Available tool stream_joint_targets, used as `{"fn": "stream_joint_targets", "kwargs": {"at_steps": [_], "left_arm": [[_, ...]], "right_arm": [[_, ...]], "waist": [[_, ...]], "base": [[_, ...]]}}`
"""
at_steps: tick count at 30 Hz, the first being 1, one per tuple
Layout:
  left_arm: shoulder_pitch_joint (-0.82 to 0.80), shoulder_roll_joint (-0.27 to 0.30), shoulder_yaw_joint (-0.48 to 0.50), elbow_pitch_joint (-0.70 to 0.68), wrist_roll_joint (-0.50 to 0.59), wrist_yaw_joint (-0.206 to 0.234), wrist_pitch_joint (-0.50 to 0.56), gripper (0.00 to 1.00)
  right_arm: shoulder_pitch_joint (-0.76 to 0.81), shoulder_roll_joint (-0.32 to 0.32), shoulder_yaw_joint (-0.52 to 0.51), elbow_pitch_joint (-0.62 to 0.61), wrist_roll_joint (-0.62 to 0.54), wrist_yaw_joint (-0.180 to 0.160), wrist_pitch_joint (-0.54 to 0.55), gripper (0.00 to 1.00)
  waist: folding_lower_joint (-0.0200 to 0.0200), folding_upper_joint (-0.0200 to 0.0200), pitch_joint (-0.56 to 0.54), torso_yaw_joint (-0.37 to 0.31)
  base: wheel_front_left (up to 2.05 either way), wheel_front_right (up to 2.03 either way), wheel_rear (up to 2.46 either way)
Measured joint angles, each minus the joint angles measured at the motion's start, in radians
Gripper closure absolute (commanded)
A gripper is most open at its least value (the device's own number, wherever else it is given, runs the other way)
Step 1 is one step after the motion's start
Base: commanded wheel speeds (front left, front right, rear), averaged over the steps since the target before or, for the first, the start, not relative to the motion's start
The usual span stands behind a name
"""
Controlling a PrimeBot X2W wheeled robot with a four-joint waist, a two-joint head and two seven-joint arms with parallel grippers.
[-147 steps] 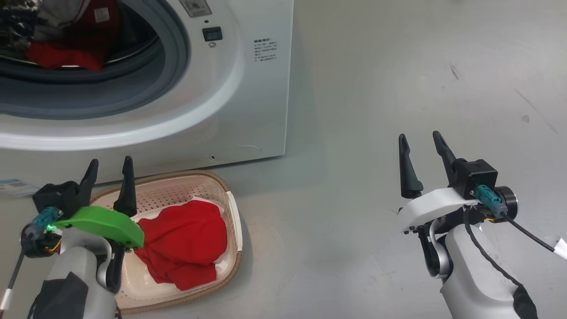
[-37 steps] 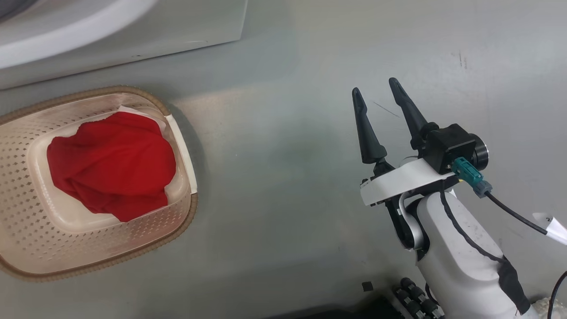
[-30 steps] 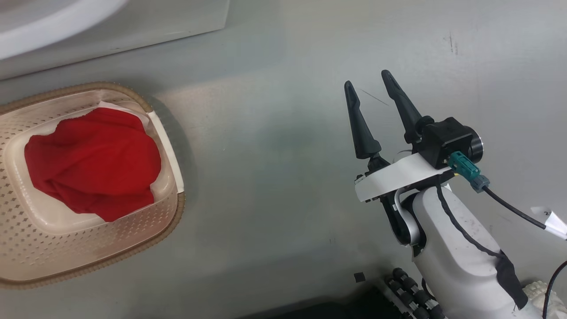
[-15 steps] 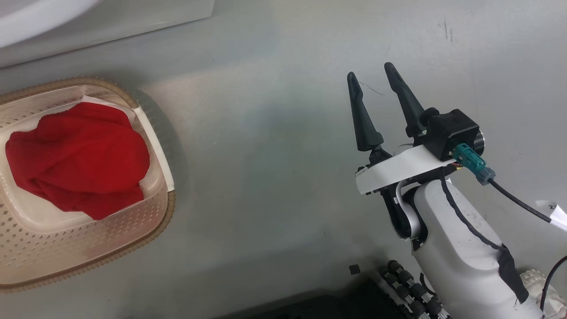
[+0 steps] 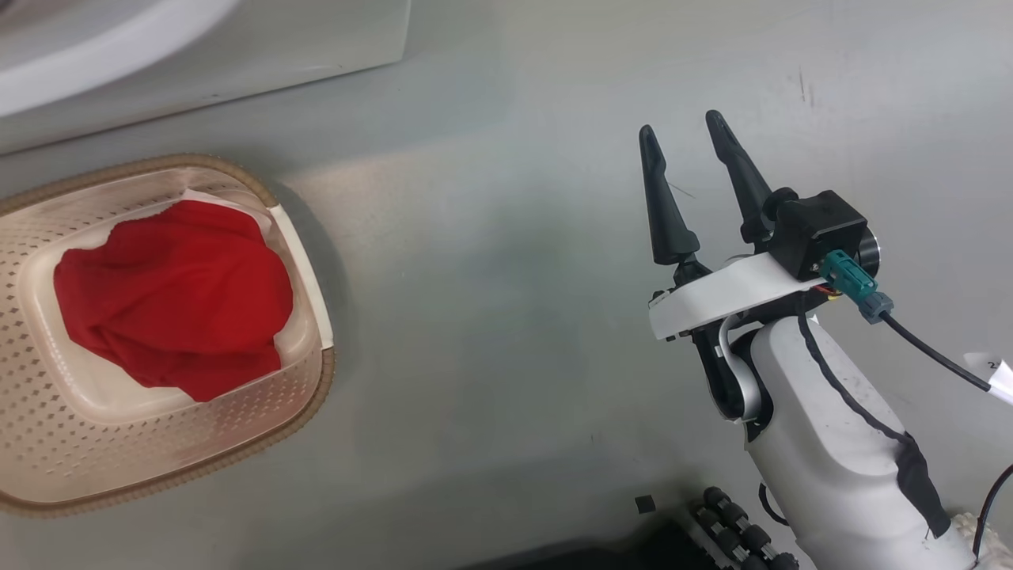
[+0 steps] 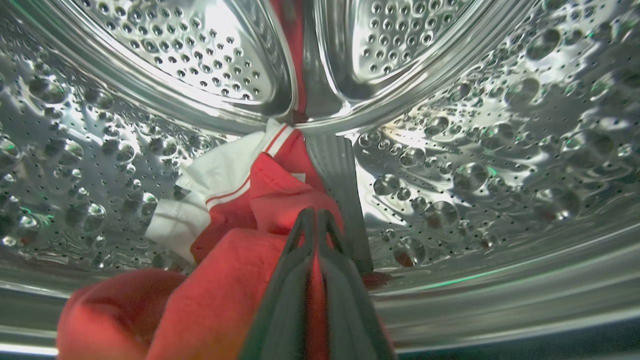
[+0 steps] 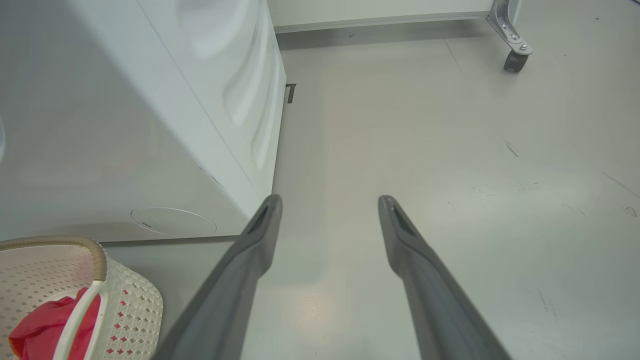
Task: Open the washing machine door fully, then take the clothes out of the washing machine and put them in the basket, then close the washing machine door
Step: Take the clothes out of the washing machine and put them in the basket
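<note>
Inside the steel drum of the washing machine (image 6: 475, 150), my left gripper (image 6: 312, 214) is shut on red clothes (image 6: 240, 290) with white trim; red fabric shows between its closed fingers. More red clothes (image 5: 174, 297) lie in the cream basket (image 5: 305, 396) on the floor, below the washing machine (image 5: 237, 47) front. My right gripper (image 5: 681, 124) hangs open and empty over the grey floor, well right of the basket. The right wrist view shows its own right gripper (image 7: 330, 200), the washing machine (image 7: 125, 125) side and the basket (image 7: 130, 300) corner. The washing machine door is out of view.
Bare grey floor (image 5: 491, 277) lies between the basket and my right arm. Black rollers of my base (image 5: 736, 522) sit at the bottom edge. A caster wheel (image 7: 514, 60) of some frame stands far off beyond the machine's corner.
The head camera has tipped down and swung slightly, shifting the basket in the picture. My left arm has left the head view and its gripper has shut. The right gripper stays open.
</note>
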Motion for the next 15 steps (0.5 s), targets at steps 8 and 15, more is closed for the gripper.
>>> {"fn": "stream_joint_targets", "kwargs": {"at_steps": [8,15], "left_arm": [[0.054,-0.066,-0.003,0.046,-0.019,-0.022,-0.128,1.00],[0.118,-0.106,0.006,0.081,-0.043,-0.035,-0.235,1.00]], "right_arm": [[0.000,0.000,-0.026,0.024,-0.021,-0.007,0.000,0.00],[0.011,0.000,-0.046,0.048,-0.029,-0.007,0.000,0.00]], "waist": [[-0.0001,0.0000,-0.064,0.017],[-0.0001,0.0000,-0.131,0.034]], "base": [[0.00,0.00,0.00],[0.00,0.00,0.00]]}}
